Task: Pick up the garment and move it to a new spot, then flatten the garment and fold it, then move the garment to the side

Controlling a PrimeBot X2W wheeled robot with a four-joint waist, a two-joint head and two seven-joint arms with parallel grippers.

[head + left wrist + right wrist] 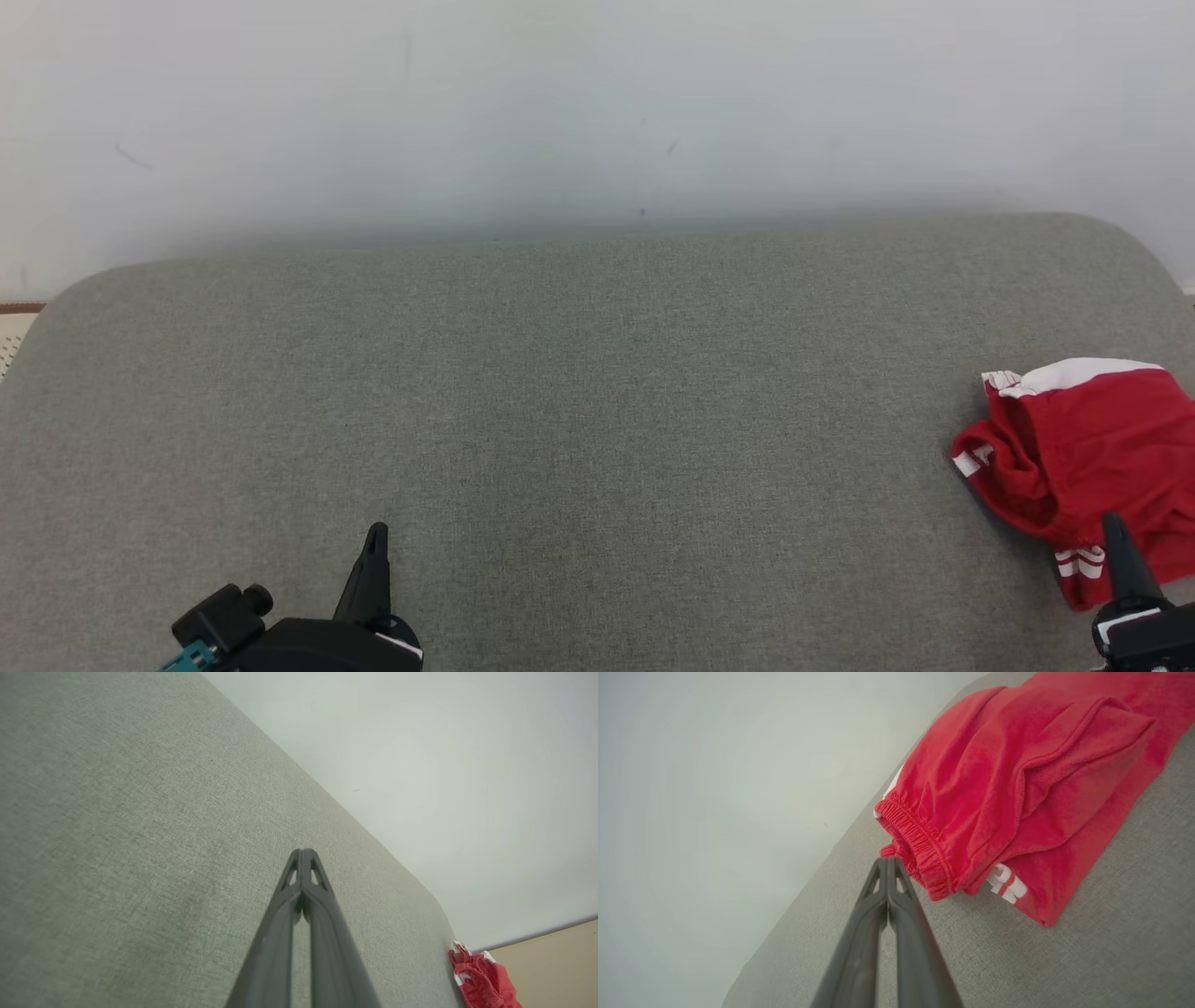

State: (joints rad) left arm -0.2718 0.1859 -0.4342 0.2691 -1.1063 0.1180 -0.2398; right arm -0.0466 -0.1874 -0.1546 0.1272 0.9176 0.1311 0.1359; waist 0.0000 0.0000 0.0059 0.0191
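Note:
A red garment (1083, 457) with white trim and an elastic waistband lies bunched at the right edge of the grey cushioned surface (579, 401). My right gripper (1113, 523) is shut and empty at the lower right, its tip over the garment's near edge. In the right wrist view the garment (1017, 793) lies just beyond the closed right gripper (888, 859), whose tip sits beside the waistband. My left gripper (376, 532) is shut and empty at the lower left, far from the garment. From the left wrist the garment (483, 982) is small at the lower right, past the closed left gripper (303, 851).
A pale wall (597, 112) rises behind the grey surface. The surface has rounded far corners and drops off at the left and right. A strip of tan floor (556, 961) shows beyond the right end.

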